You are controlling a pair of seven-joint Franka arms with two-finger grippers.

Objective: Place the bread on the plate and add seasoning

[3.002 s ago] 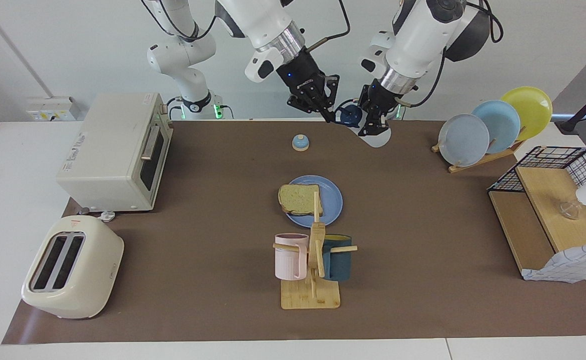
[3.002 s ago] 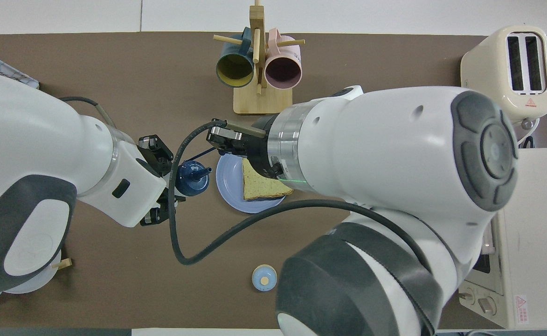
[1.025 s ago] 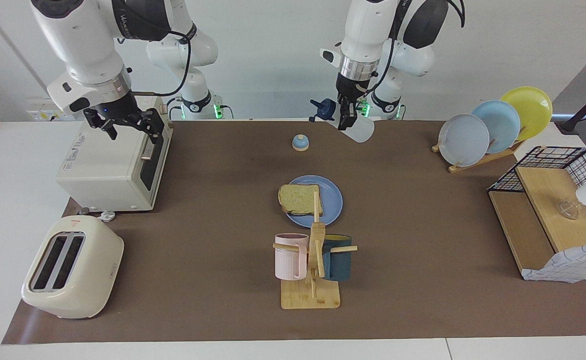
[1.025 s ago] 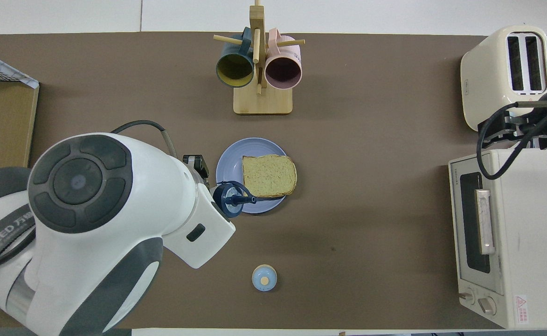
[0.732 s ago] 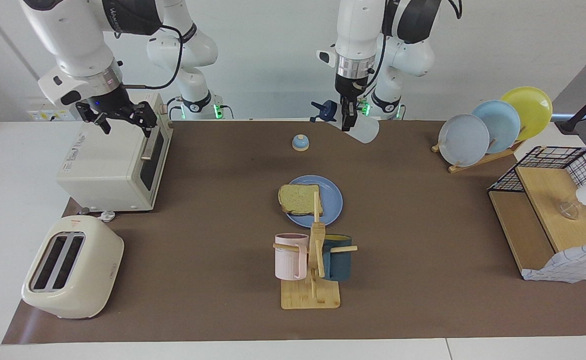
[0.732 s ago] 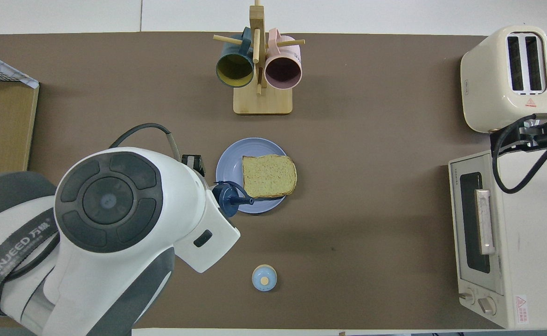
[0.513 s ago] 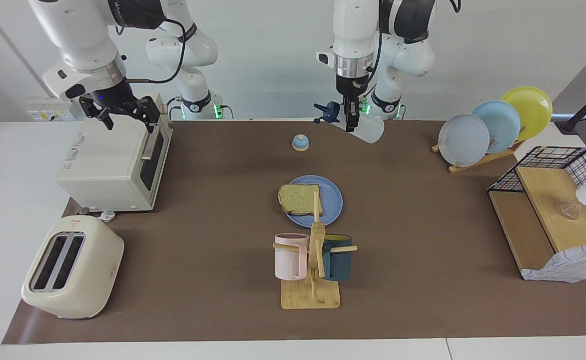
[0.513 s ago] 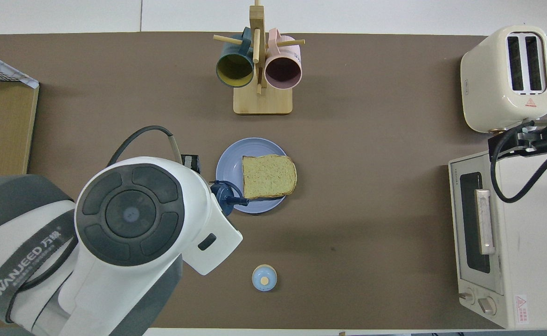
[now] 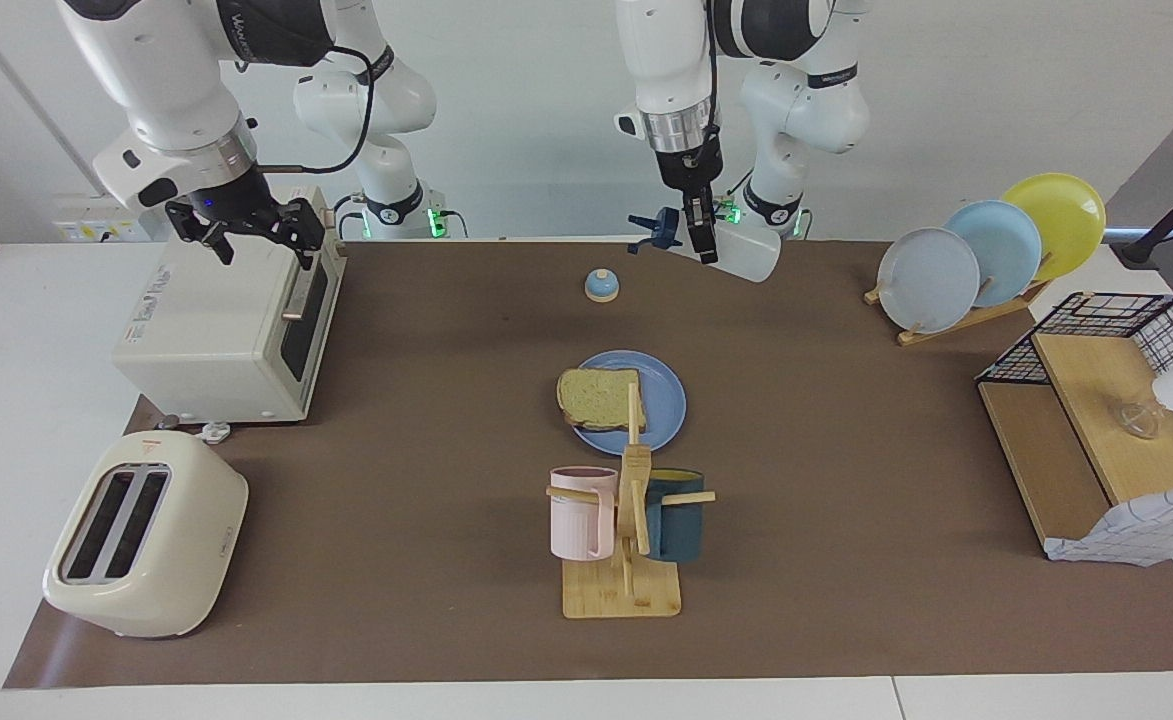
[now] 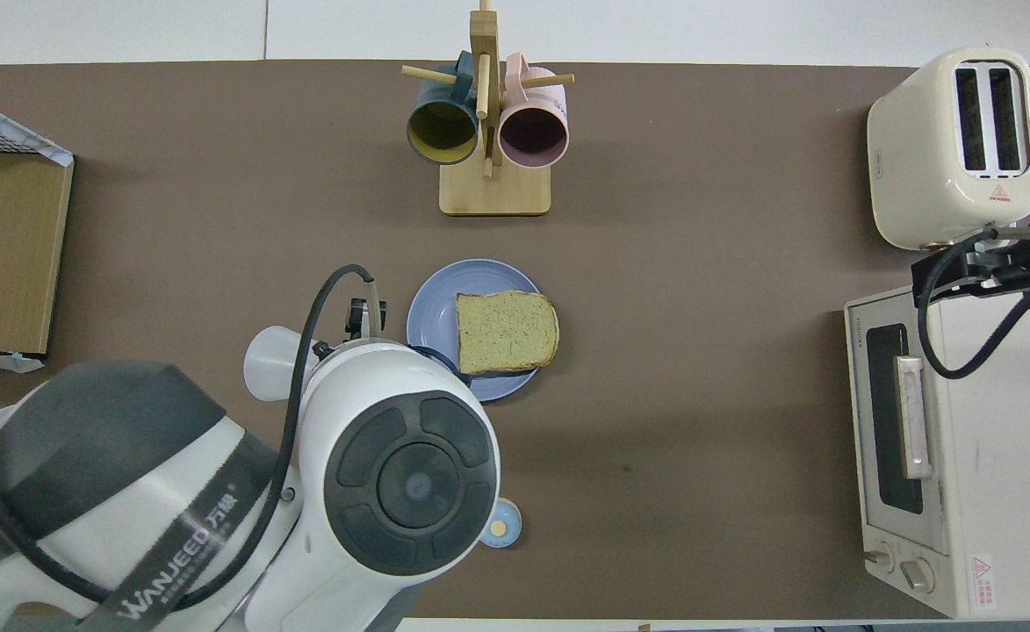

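Toaster (image 9: 144, 548) sat at the lower left of the facing view, out of play. Above it, at the upper left, we kept our right gripper (image 9: 246, 232) waiting over the toaster oven (image 9: 226, 315) with its jaws spread wide and empty, clear of the work. At the centre of the frame the slice of toast (image 9: 601, 398) already lay on the blue plate (image 9: 668, 400), overhanging the rim toward the right arm's end, so we judged only the seasoning remained. Upper centre, our left gripper (image 9: 703, 240) was clamped on the seasoning bottle (image 9: 741, 252), held high and tipped with its navy cap (image 9: 661, 226) pointing sideways, presumably ready to pour. At the upper right, three spare plates (image 9: 986, 255) stood in their rack.
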